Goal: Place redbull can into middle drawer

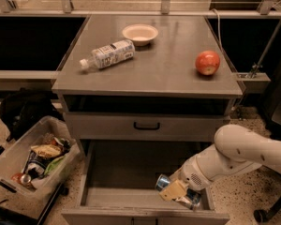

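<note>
The middle drawer [117, 172] is pulled out below the cabinet top, a wide grey tray with a bare floor. My gripper [175, 190] is inside its front right part, shut on the redbull can [165, 183]. The can lies on its side, its silver end pointing left, low over the drawer floor. I cannot tell if it touches the floor. My white arm [243, 153] reaches in from the right.
A closed drawer front with a black handle [146, 125] sits above. On the cabinet top lie a clear plastic bottle [107, 54], a white bowl [140, 33] and a red apple [208, 62]. A plastic bin of trash [33, 161] stands at the left.
</note>
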### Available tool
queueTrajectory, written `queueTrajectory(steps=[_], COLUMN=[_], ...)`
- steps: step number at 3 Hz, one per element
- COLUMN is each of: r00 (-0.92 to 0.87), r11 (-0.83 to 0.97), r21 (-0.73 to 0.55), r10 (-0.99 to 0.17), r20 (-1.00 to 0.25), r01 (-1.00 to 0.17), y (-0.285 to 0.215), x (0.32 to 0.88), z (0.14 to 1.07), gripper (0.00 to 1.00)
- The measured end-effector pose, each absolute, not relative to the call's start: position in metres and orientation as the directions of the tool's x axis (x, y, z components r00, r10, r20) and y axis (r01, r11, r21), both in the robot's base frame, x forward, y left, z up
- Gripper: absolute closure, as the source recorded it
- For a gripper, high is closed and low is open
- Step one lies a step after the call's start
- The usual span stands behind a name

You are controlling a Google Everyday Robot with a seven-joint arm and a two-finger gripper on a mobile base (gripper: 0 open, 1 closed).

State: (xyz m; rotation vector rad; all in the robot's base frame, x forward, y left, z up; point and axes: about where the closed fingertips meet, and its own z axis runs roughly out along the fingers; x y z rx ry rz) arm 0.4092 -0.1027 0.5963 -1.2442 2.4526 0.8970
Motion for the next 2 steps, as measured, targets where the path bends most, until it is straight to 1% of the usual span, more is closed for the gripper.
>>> queueTrajectory(steps=[1,2], r00=[-0.611,-0.601], r11=[0.492,0.516], r21=[0.365,0.32], r10=[-0.602,-0.595], r20=[-0.514,-0.534], r01=[-0.791,-0.794], y=[-0.085,-0.09], x=[0.412,0.427], z=[0.576,0.577], gripper=[1.0,1.0])
